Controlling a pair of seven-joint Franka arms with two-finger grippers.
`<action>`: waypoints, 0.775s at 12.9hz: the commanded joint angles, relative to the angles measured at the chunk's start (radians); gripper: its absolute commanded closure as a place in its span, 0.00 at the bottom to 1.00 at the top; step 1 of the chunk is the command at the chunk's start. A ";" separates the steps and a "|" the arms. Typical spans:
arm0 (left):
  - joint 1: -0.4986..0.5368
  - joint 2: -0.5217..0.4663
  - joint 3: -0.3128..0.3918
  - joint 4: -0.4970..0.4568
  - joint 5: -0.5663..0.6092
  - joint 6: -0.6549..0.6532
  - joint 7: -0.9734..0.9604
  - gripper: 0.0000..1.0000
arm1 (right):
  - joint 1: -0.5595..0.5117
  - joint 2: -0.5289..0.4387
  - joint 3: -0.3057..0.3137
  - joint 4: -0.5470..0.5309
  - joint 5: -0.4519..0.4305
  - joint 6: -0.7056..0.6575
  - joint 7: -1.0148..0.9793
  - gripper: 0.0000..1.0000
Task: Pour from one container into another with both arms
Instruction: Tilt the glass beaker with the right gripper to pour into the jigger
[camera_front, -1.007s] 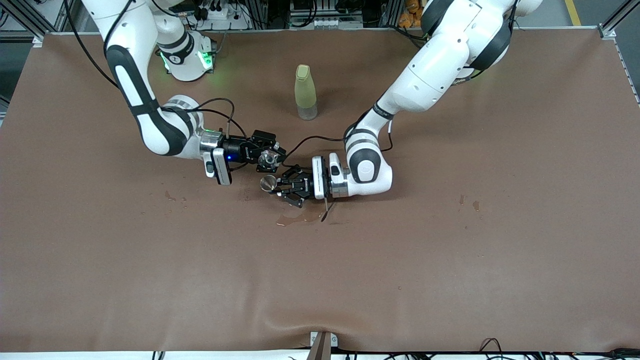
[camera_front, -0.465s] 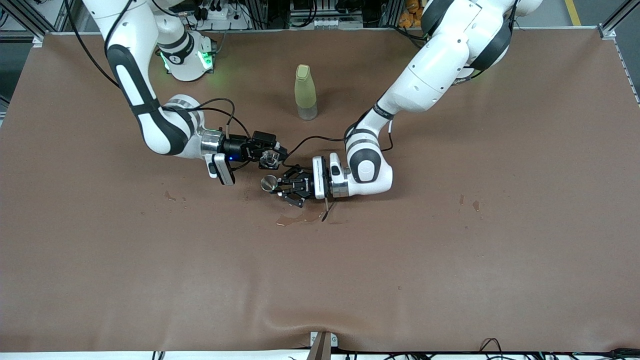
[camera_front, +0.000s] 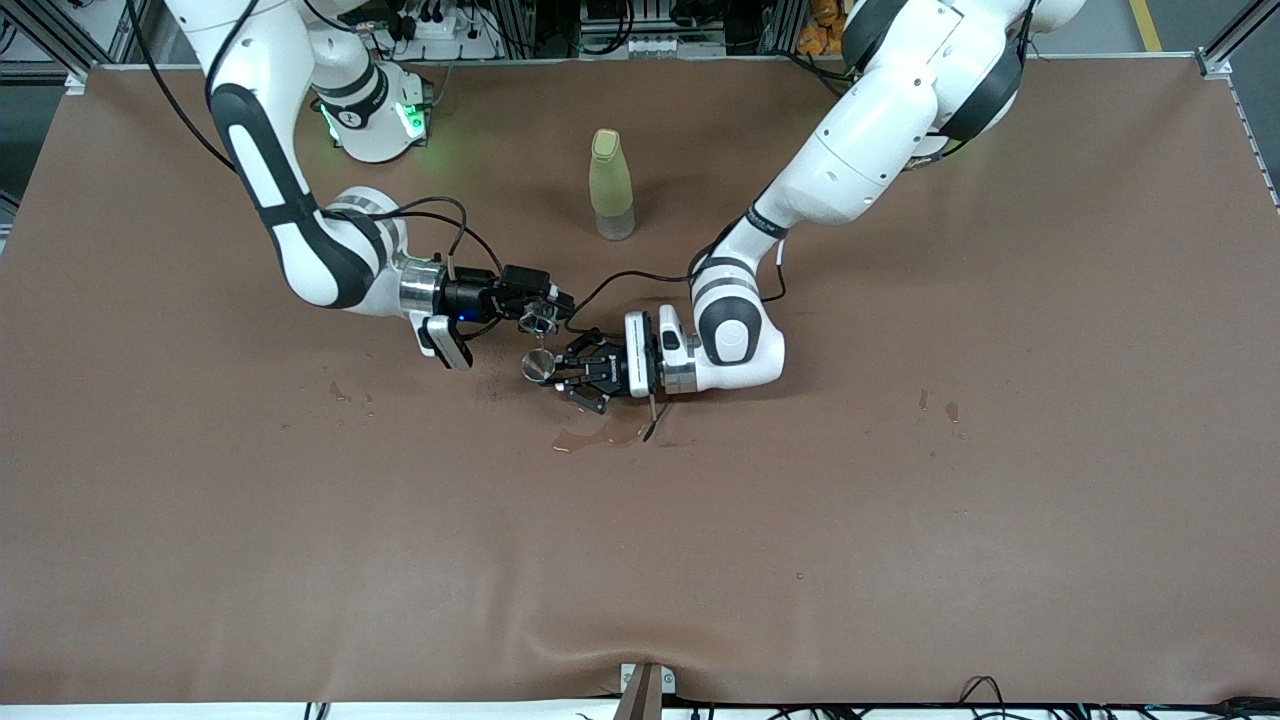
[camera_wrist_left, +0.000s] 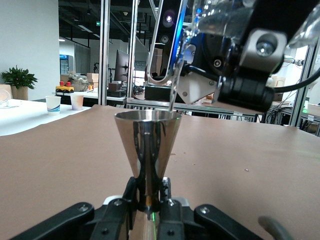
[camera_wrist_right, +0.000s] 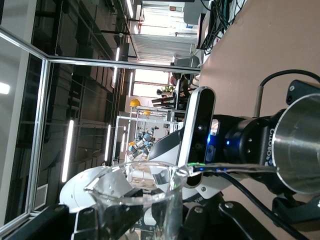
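Observation:
My left gripper (camera_front: 556, 371) is shut on the waist of a steel jigger (camera_front: 537, 367), holding it upright well above the table. In the left wrist view the jigger (camera_wrist_left: 147, 142) stands between the left gripper's (camera_wrist_left: 148, 196) pads. My right gripper (camera_front: 541, 316) is shut on a small clear glass (camera_front: 540, 320), tipped over the jigger. A thin stream of water (camera_wrist_left: 174, 85) falls from the glass into the jigger's cup. The right wrist view shows the glass's rim (camera_wrist_right: 142, 192) close up in the right gripper (camera_wrist_right: 145, 222) and the jigger (camera_wrist_right: 301, 150) just past it.
A yellow-green bottle (camera_front: 611, 184) stands upright farther from the front camera than the grippers. A wet patch (camera_front: 598, 435) lies on the brown table cover (camera_front: 900, 520) under the left gripper, and a thin dark rod (camera_front: 650, 422) hangs by the left wrist.
My right gripper has rolled and tipped the glass further toward the jigger, and water now streams out. The left gripper has kept the jigger still.

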 joint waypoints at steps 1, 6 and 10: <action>0.007 -0.022 -0.003 -0.032 0.020 -0.012 0.023 1.00 | 0.004 -0.026 -0.002 -0.013 0.016 0.001 0.057 1.00; 0.008 -0.028 -0.006 -0.047 0.026 -0.012 0.025 1.00 | 0.004 -0.026 -0.002 -0.013 0.016 0.001 0.143 1.00; 0.007 -0.035 -0.010 -0.054 0.031 -0.012 0.023 1.00 | 0.002 -0.026 -0.002 -0.013 0.016 0.000 0.224 1.00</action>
